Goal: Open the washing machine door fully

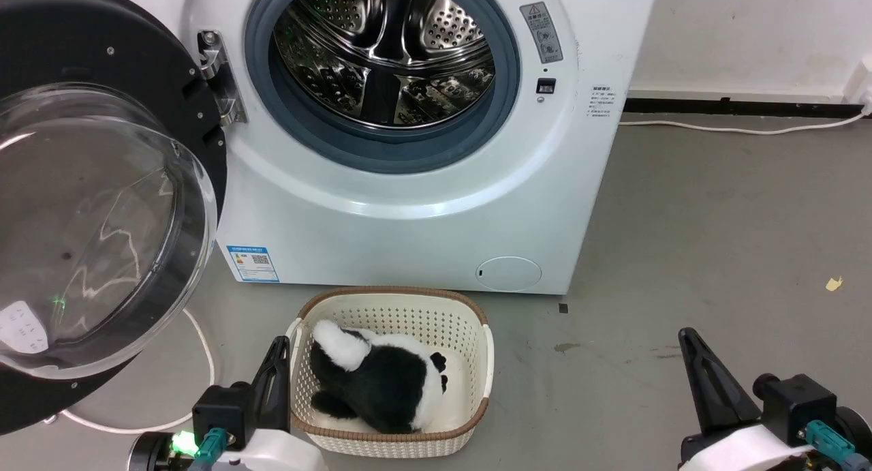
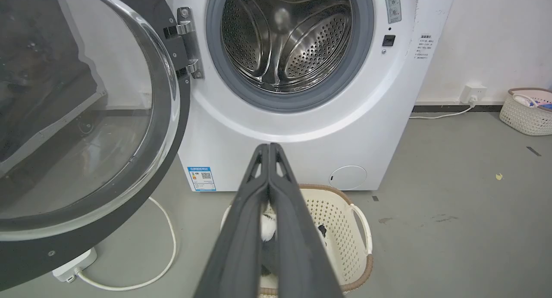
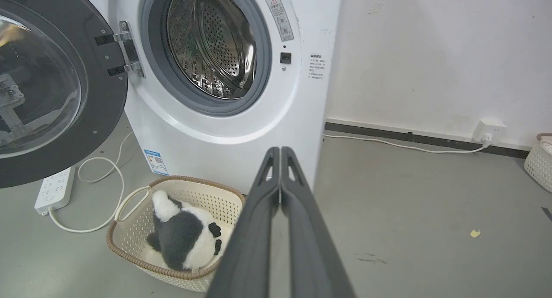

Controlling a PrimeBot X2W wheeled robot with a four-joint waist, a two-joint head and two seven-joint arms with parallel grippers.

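Observation:
The washing machine door (image 1: 95, 205), round, glossy black with a bulging clear glass bowl, stands swung wide to the left on its steel hinge (image 1: 219, 76), leaving the steel drum (image 1: 385, 48) and its grey rubber ring exposed. The door (image 2: 82, 117) also spans the left of the left wrist view, and the door (image 3: 47, 86) sits at the upper left of the right wrist view. My left gripper (image 1: 279, 341) is shut and low, beside the basket's left rim, clear of the door. My right gripper (image 1: 684, 335) is shut at the lower right, holding nothing.
A cream basket (image 1: 477, 362) holding a black-and-white plush toy (image 1: 381, 379) sits on the floor before the machine. A white cable (image 1: 197, 341) and a power strip (image 3: 54, 190) lie under the door. Another basket (image 2: 526, 110) stands by the right wall. Grey floor stretches to the right.

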